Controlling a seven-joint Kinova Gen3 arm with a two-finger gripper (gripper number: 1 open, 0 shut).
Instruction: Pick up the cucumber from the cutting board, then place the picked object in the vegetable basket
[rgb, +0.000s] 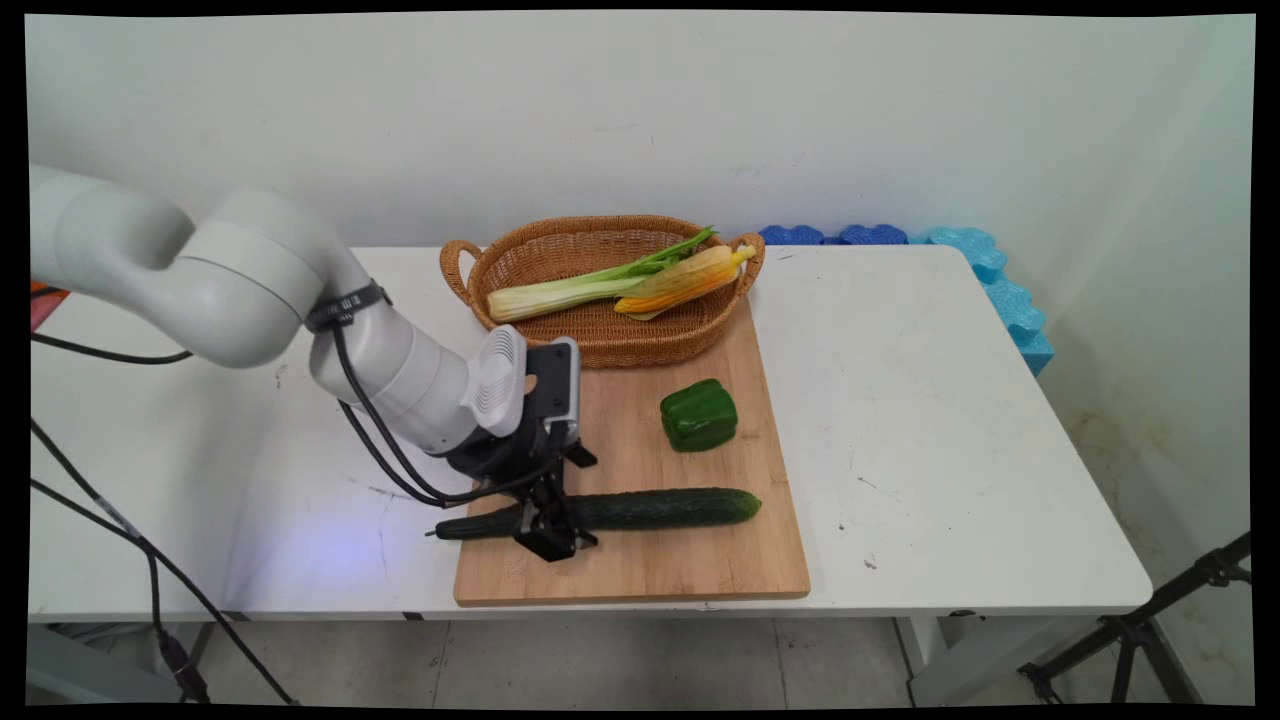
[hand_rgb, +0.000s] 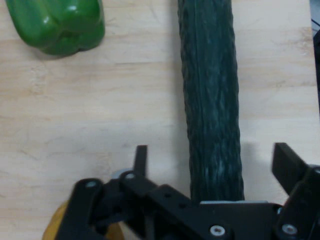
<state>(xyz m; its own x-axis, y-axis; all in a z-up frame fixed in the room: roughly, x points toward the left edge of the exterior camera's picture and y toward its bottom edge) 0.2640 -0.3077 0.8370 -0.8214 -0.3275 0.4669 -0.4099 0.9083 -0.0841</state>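
Claw (hand_rgb: 212, 162) low, spread wide astride cucumber (hand_rgb: 210, 100) on cutting board (rgb: 640, 560).

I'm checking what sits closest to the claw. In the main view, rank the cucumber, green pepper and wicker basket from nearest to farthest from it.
1. Cucumber: lies between the fingers of the open claw, on the cutting board.
2. Green pepper: on the board, right of the claw and farther back.
3. Wicker basket: at the board's far end.

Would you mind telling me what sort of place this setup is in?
Probably a robotics lab staged as a kitchen: toy-like produce, a cucumber and pepper, on a cutting board, a tripod beside the table, and bare walls.
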